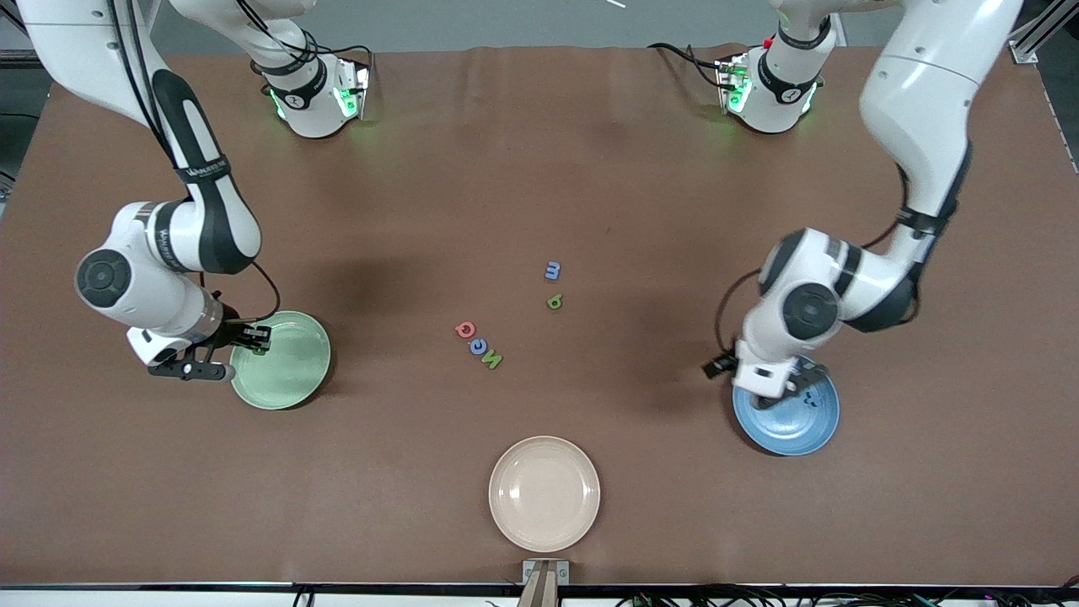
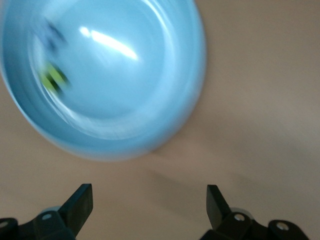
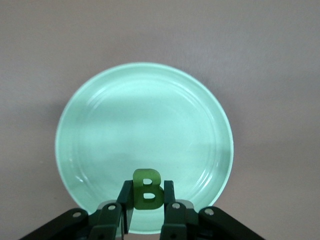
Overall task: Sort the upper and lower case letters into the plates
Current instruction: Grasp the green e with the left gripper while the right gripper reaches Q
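Hovering over the rim of the mint green plate, at the right arm's end of the table, the right gripper pinches a green letter B between its fingers. The left gripper hangs over the edge of the blue plate at the left arm's end, its fingers spread wide and holding nothing. In that plate lie a yellow-green letter and a dark blue letter, too blurred to read. Mid-table lie a blue m, a green letter, a red Q, a blue letter and a green N. A cream-beige plate sits nearest the front camera.
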